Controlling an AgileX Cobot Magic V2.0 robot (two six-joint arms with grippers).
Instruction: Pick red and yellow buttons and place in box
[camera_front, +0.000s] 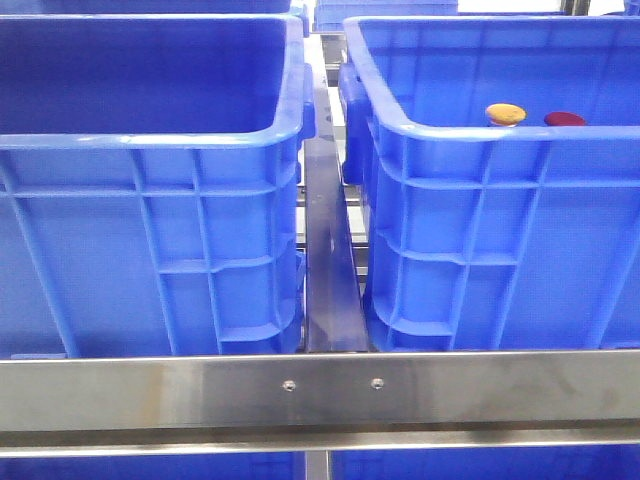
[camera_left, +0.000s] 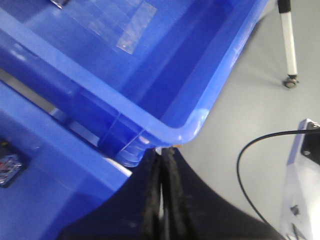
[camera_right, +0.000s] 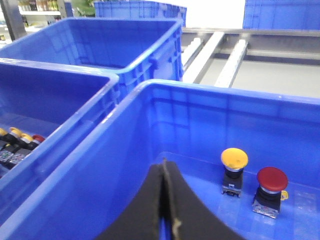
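The yellow button (camera_right: 234, 158) and the red button (camera_right: 272, 179) stand upright side by side on the floor of a blue box (camera_right: 200, 92). In the front view their caps, the yellow button (camera_front: 505, 113) and the red button (camera_front: 565, 119), peek over the near rim of the right-hand box (camera_front: 480, 135). My right gripper (camera_right: 164, 163) is shut and empty, outside this box, well apart from the yellow button. My left gripper (camera_left: 164, 151) is shut and empty, just off the outer corner of a blue crate (camera_left: 192, 127). Neither gripper shows in the front view.
A second like crate (camera_front: 150, 140) stands to the left in the front view. In the right wrist view a neighbouring crate (camera_right: 60, 82) holds several more buttons (camera_right: 20, 137). A steel rail (camera_front: 320, 395) crosses the front. A black cable (camera_left: 242, 155) and a castered leg (camera_left: 288, 50) show on the grey floor.
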